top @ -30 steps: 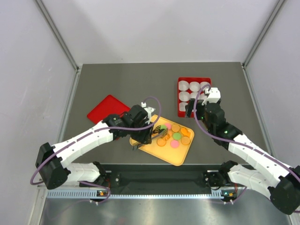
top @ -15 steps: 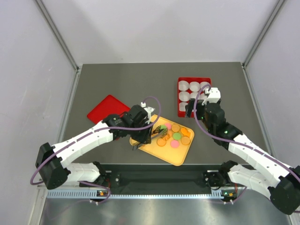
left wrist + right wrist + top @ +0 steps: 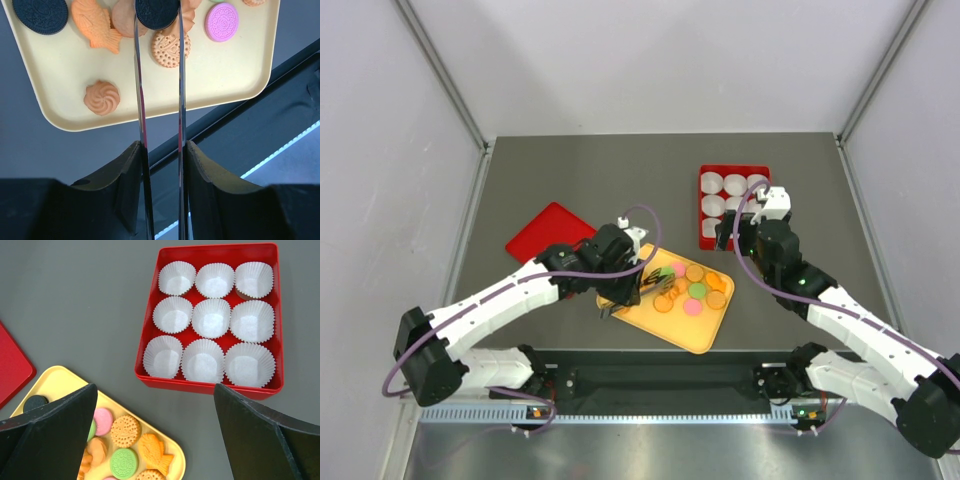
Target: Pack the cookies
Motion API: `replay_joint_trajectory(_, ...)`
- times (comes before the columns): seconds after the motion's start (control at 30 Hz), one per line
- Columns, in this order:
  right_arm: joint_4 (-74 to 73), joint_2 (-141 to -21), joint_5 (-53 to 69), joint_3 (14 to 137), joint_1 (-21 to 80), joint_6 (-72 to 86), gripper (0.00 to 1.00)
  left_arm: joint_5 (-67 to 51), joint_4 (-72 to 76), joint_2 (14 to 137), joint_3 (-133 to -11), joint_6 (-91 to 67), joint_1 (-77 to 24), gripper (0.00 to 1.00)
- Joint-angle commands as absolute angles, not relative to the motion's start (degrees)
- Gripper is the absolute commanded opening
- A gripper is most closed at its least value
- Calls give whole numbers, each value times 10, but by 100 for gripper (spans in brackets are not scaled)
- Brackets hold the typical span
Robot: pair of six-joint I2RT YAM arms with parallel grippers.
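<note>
Left gripper (image 3: pixel 157 20): blades clamped on black cookie (image 3: pixel 156 10) above tray (image 3: pixel 60 115), apparently for lift-out.
Remaining cookies (image 3: pixel 692 290): loose on tray.
Right gripper (image 3: pixel 155 432): splayed wide, nothing held; hovering beside box (image 3: pixel 210 387) of cups (image 3: pixel 211 317), probably clear of pick.
</note>
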State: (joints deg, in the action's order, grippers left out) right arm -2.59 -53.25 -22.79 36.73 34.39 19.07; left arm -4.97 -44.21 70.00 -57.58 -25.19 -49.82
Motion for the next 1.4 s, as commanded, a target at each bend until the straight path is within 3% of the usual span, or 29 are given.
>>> replay_joint_trajectory(0.0,-4,-520,-230,368,351,185,100,-41,-441,680,-603,-251,-500,41)
replay_joint_trajectory(0.83,-12,-519,-230,382,351,183,100,-11,-419,680,-641,-254,-499,40)
replay_joint_trajectory(1.37,-123,-459,-261,475,350,184,100,93,-269,946,-881,-182,-497,40)
